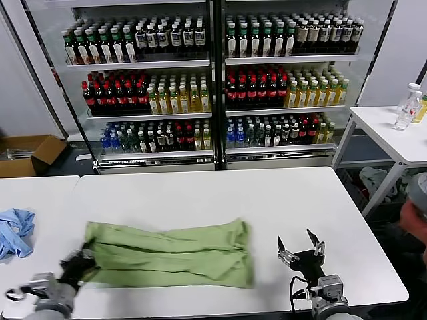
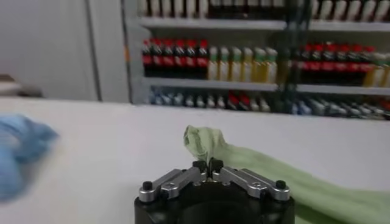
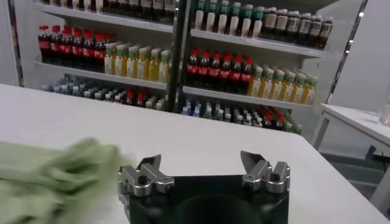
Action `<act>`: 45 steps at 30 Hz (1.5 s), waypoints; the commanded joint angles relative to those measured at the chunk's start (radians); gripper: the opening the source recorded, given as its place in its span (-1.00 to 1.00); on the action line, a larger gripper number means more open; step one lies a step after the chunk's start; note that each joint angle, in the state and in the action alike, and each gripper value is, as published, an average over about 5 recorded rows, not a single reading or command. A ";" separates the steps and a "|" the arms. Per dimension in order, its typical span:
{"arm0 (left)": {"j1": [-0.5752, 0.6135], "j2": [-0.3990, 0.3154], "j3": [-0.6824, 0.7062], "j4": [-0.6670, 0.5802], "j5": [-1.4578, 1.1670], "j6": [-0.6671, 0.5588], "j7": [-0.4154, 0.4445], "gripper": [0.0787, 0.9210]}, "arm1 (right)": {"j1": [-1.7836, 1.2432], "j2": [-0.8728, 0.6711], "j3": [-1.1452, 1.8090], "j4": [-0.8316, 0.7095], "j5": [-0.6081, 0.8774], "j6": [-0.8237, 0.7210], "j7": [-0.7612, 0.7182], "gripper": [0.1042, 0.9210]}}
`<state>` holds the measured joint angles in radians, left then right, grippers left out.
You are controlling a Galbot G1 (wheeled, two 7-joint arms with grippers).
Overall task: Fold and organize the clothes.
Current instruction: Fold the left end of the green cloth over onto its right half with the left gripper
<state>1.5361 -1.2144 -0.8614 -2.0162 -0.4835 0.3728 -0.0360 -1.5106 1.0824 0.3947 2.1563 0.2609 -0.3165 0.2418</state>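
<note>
Shelves of bottles (image 1: 213, 80) fill the coolers along the back wall, rows of dark, red, yellow and green drinks behind glass. White surface (image 1: 267, 200) spreads before the robot, with a second one just beside it on the left. Green shirt (image 1: 170, 253) lies folded into a long band across the near middle of the surface, plain side up. Blue cloth (image 1: 15, 232) sits crumpled on the left neighbouring surface, well apart from the shirt. Left tool (image 2: 208, 167) is at the shirt's left end, its jaws pinched closed on a raised fold of the green fabric. Right tool (image 1: 301, 249) hangs just beside the shirt's right end, jaws spread wide and holding nothing.
</note>
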 commanded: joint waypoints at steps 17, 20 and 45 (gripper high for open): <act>-0.041 -0.199 0.327 -0.242 -0.717 0.193 -0.106 -0.96 | -0.045 0.019 0.017 0.031 -0.033 0.000 -0.003 0.76; -0.065 -0.223 0.400 -0.174 -0.669 0.180 -0.111 -0.96 | -0.039 0.017 0.016 0.024 -0.033 0.002 -0.003 0.76; -0.121 -0.188 0.436 -0.095 -0.304 0.077 0.045 -0.34 | 0.056 0.011 -0.020 -0.075 0.035 0.002 0.001 0.76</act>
<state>1.3593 -1.4547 -0.3476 -2.0418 -0.8535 0.4963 -0.0357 -1.4745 1.1010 0.3762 2.1062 0.2704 -0.3185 0.2428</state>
